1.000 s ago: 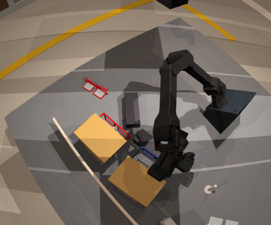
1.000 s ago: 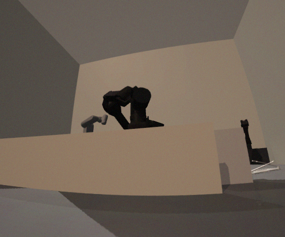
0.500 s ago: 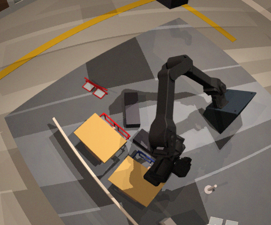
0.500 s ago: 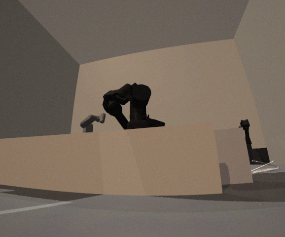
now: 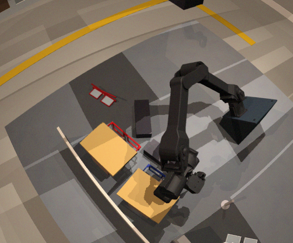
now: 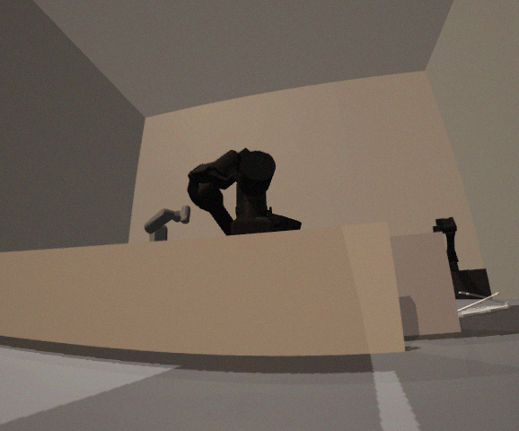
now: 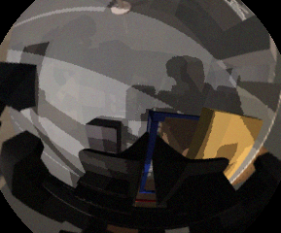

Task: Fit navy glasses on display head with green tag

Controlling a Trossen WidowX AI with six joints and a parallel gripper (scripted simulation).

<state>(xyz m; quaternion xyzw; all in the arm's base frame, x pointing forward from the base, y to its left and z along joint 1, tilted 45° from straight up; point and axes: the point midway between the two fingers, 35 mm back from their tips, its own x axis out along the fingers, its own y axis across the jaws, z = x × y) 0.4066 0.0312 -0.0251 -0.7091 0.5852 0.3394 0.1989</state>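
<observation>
The navy glasses (image 5: 148,166) (image 7: 157,116) are held by my gripper (image 7: 150,135), which is shut on their frame. They are at the face side of the nearer display head (image 5: 139,187) (image 7: 234,131), with its flat yellow top. Part of its brown face shows through the frame in the wrist view. Whether bridge or temples touch the head is hidden. The arm covers the gripper in the top view. The other head (image 5: 107,149) stands beside it, with red glasses (image 5: 112,122) at its face. No green tag is visible. The exterior view shows neither head.
A long low wall (image 5: 88,173) (image 6: 180,296) runs behind both heads. A dark block (image 5: 142,117) and a lower one (image 5: 150,151) lie before them. Other red glasses (image 5: 103,92) lie farther off. A small pale post (image 5: 225,204) stands at the right.
</observation>
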